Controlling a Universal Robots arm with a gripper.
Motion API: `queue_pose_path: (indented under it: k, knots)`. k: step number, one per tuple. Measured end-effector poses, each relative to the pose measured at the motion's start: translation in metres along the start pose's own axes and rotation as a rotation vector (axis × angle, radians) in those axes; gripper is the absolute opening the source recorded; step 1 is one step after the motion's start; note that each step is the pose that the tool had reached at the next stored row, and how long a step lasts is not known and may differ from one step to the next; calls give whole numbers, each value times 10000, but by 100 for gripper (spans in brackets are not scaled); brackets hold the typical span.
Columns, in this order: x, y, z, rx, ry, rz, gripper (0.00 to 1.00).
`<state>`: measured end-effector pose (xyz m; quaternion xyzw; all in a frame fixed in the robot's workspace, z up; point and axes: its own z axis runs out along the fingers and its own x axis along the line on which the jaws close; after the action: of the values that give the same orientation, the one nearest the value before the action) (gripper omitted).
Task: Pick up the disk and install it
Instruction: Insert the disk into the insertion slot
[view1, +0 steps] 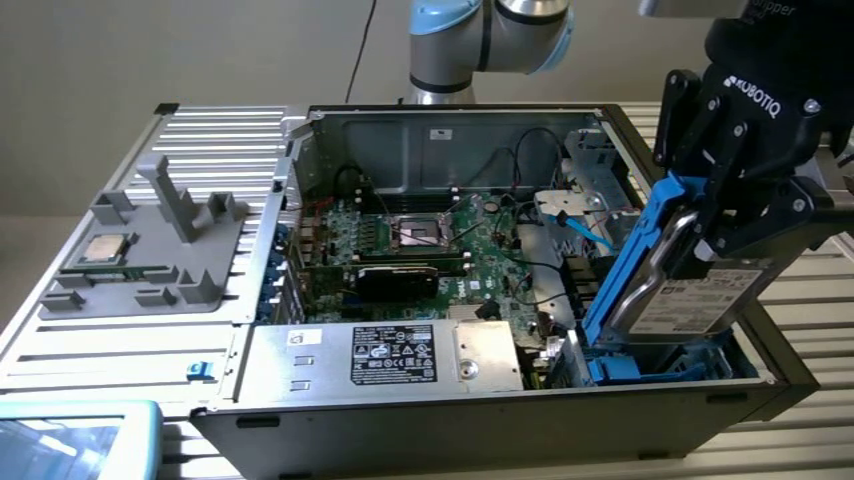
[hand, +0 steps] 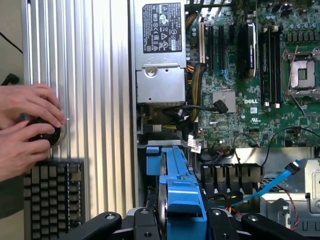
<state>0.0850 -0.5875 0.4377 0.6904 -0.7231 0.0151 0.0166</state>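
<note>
Over the open computer case (view1: 387, 150), the arm (view1: 487, 35) is bent down toward the case's drive-bay corner. The gripper (view1: 727, 235) is seen clamped on the disk (view1: 694, 300), held upright, slightly tilted, its lower end at the case's blue bay (view1: 661, 368).

The disk (view1: 687, 300) is a flat silver-grey drive with a white printed label, framed by a bright blue carrier. It stands on edge and tilted, its top leaning toward the exterior view's right, clamped at its upper end by the gripper (view1: 727, 235). Its lower end is at the mouth of the blue bay (view1: 661, 368) in the case (view1: 467, 410).
</note>
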Motion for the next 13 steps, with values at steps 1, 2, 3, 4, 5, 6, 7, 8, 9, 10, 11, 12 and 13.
queue_pose_path:
  k: [1, 2, 3, 4, 5, 6, 7, 8, 9, 10, 11, 12, 13]
  knots:
    - [-5, 0, 2, 0, 3, 0, 37]
    - [-13, -2, 4, 0, 4, -2, 37]
    - [-24, -4, 6, 0, 3, -5, 37]
    - [-33, -7, 8, 0, 2, -6, 37]
    - [-41, -10, 10, 1, 2, -10, 37]
    - [-45, -11, 13, 0, 1, -21, 37]
    - [-45, -11, 18, 2, 0, -41, 37]
    - [-46, -11, 20, 2, 2, -62, 37]
    - [-46, -11, 23, 4, 2, -88, 37]
    - [-46, -11, 25, 5, 3, -120, 37]
    - [-46, -11, 26, 7, 4, -154, 37]
    - [-46, -11, 28, 8, 3, -182, 37]
    - [-46, -11, 30, 9, 3, -206, 37]
